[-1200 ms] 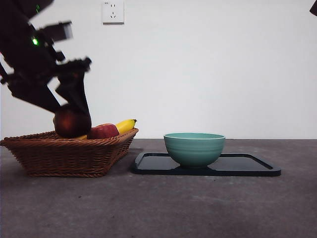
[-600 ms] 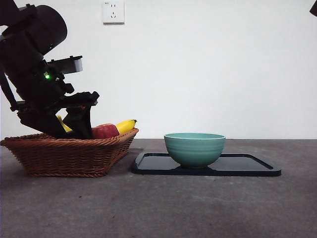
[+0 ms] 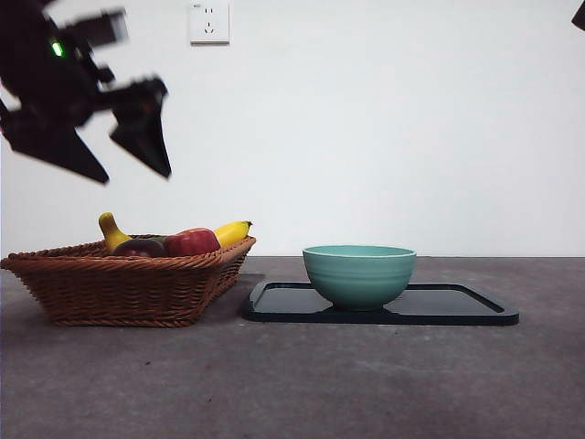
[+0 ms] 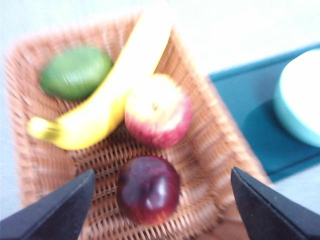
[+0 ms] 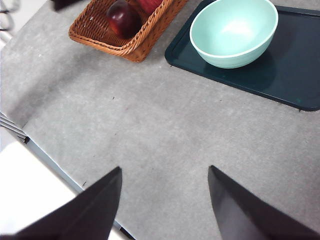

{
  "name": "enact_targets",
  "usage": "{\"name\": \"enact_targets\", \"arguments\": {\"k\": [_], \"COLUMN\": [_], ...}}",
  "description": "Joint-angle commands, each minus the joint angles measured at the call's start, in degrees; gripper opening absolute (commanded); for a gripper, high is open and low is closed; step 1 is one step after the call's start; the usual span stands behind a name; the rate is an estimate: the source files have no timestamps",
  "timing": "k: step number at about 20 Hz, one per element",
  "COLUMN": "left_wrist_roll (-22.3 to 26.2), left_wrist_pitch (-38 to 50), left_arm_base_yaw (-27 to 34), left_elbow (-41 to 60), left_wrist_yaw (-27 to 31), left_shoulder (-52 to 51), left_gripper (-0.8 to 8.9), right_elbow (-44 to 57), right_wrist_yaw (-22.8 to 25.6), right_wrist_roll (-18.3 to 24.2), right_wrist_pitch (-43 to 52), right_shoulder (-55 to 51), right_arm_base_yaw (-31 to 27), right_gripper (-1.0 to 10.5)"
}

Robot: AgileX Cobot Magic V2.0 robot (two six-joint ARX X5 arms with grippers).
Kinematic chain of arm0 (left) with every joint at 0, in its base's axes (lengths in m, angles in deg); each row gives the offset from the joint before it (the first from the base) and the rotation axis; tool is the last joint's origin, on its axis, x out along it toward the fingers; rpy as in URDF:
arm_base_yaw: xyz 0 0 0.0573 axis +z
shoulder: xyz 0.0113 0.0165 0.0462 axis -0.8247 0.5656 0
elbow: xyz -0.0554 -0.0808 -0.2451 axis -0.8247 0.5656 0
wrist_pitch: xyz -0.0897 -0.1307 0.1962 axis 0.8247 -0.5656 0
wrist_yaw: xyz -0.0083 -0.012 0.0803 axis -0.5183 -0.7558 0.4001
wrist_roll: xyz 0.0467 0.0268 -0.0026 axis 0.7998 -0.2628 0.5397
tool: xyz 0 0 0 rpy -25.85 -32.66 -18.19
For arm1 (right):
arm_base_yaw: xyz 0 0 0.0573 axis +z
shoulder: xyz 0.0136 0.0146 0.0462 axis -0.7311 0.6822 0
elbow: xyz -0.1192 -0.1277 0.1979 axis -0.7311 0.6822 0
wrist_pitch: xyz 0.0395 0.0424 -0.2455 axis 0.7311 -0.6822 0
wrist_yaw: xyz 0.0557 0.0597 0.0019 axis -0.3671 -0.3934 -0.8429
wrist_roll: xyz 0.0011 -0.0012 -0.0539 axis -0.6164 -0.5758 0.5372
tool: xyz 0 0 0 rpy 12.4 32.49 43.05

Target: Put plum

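Though blurred, plum (image 4: 148, 189) seemingly in basket (image 4: 215, 165)

The left end effector (image 3: 128, 155) is matte black with wedge-shaped jaws; a small green light glows on its housing.

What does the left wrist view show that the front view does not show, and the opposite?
Only the left wrist view shows the green fruit in the basket and the whole plum. Only the front view shows the wall socket and the full tray. Both show the banana, the red apple and the green bowl.
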Motion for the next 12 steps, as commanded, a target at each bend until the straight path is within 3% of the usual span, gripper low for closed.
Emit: {"name": "enact_targets", "arguments": {"k": [1, 6, 12], "left_wrist_roll": [-0.5, -0.8, -0.2], "left_wrist_pitch": [-3.4, -15.5, -28.9], "left_arm_base_yaw": [-0.5, -0.7, -0.7], "left_elbow": [-1.1, -1.1, -1.1], "left_wrist_yaw": [-2.4, -14.4, -30.0], "left_shoulder": [-5.6, -18.6, -25.6], "left_gripper": [4.37, 4.36, 4.33], "right_elbow": [-0.3, -0.3, -0.3], "right_wrist_yaw": [0.2, 0.2, 0.2], "right_wrist_roll": [0.2, 0.2, 0.2], "right_wrist_pitch": [0.3, 0.3, 0.3], "right_shoulder": [0.3, 0.3, 0.3], "right_arm_base_yaw": [0.3, 0.3, 0.3], "right_gripper": [2.7, 2.7, 2.7]}}
